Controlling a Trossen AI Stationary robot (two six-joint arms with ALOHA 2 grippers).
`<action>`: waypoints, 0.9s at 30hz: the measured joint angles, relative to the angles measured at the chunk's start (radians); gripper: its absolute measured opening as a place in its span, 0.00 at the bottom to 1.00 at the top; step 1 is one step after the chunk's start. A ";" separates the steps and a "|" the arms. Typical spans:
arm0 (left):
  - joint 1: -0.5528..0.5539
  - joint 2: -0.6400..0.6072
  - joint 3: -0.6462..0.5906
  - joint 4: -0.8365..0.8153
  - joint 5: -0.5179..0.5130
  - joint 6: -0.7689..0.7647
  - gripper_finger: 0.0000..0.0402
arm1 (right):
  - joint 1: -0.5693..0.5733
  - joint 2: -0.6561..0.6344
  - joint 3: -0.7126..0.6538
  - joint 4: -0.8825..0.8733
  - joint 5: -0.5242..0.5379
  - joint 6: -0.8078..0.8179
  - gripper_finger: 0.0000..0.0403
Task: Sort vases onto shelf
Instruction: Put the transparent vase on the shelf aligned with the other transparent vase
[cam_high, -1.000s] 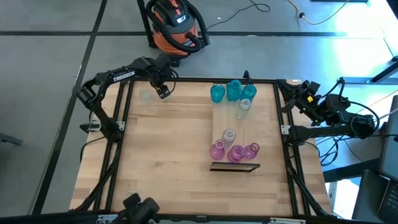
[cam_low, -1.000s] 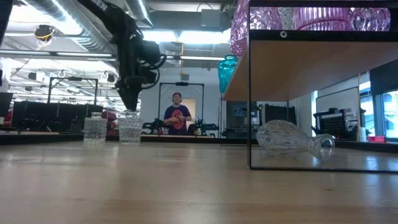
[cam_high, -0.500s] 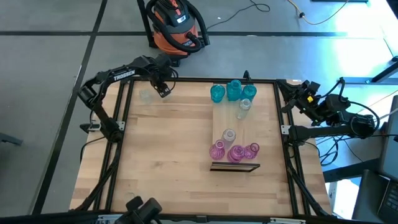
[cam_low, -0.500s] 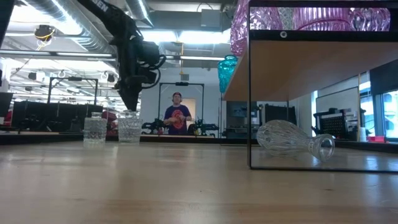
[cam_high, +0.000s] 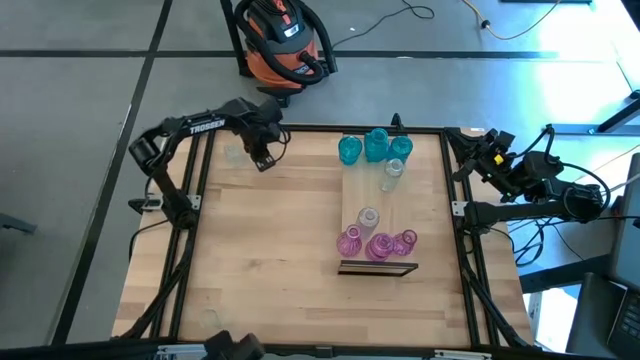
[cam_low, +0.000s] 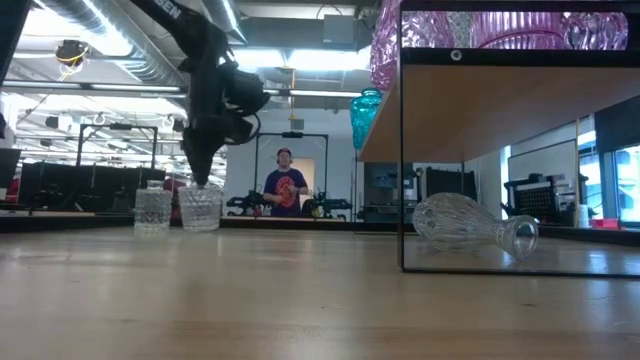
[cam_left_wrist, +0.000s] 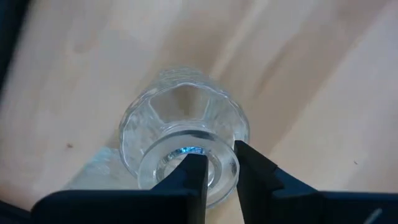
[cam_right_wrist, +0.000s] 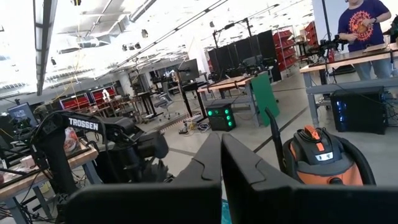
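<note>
Risky bit from where I stood: the left gripper (cam_left_wrist: 216, 171) had its fingers pinched on just the rim of a clear vase (cam_left_wrist: 183, 134) at the table's far left corner, one finger inside the mouth, one outside. Slick ribbed glass, thin lip, so it could easily slip or swing on the lift, maybe knocking the second clear vase (cam_low: 152, 211) right beside it. The shelf (cam_high: 368, 175) was well apart, a pale smooth wood board carrying teal vases (cam_high: 374, 146) and pink vases (cam_high: 376, 243), all bulbous with narrow necks. The right gripper (cam_right_wrist: 221, 163) sat parked off the right edge, fingers together.
</note>
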 joint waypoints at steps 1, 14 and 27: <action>-0.015 -0.006 -0.001 -0.011 0.000 -0.003 0.12 | 0.000 0.000 0.000 0.000 0.000 0.000 0.00; -0.331 -0.034 0.485 -0.279 0.019 0.002 0.12 | 0.000 0.000 0.000 0.000 0.000 0.000 0.00; -0.592 0.145 0.965 -0.432 0.000 -0.030 0.12 | 0.000 0.000 0.000 0.000 0.000 0.000 0.00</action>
